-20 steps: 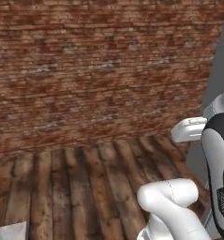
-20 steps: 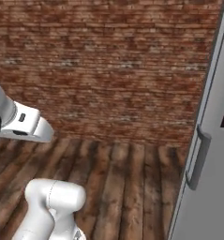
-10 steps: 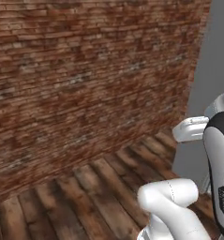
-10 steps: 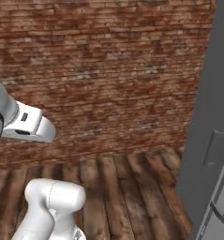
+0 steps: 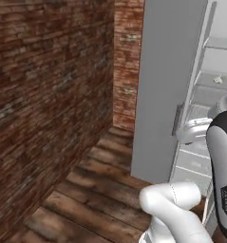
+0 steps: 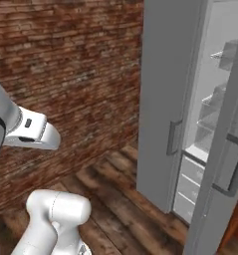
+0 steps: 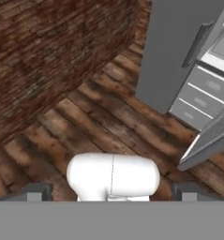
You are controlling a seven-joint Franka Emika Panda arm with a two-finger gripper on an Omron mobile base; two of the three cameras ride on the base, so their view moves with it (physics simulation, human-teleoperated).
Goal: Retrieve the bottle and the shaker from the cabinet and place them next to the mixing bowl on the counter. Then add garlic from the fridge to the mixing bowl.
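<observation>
Dark, worn wood plank floor [image 7: 108,122] with a red brick wall [image 5: 48,95] running along the left side and wrapping into the corner. The fridge [image 6: 165,99] stands tall and upright, plain grey, with only the right door swung open; pale shelves [image 6: 215,104] show inside, with drawers [image 7: 205,96] at the bottom. A small pale thing sits on an upper shelf, too tiny to identify. The gripper [image 7: 111,191] is spread wide with nothing between the tips, hanging over the floor well short of the fridge.

Brick wall [image 5: 48,95], plank floor [image 7: 108,122]
</observation>
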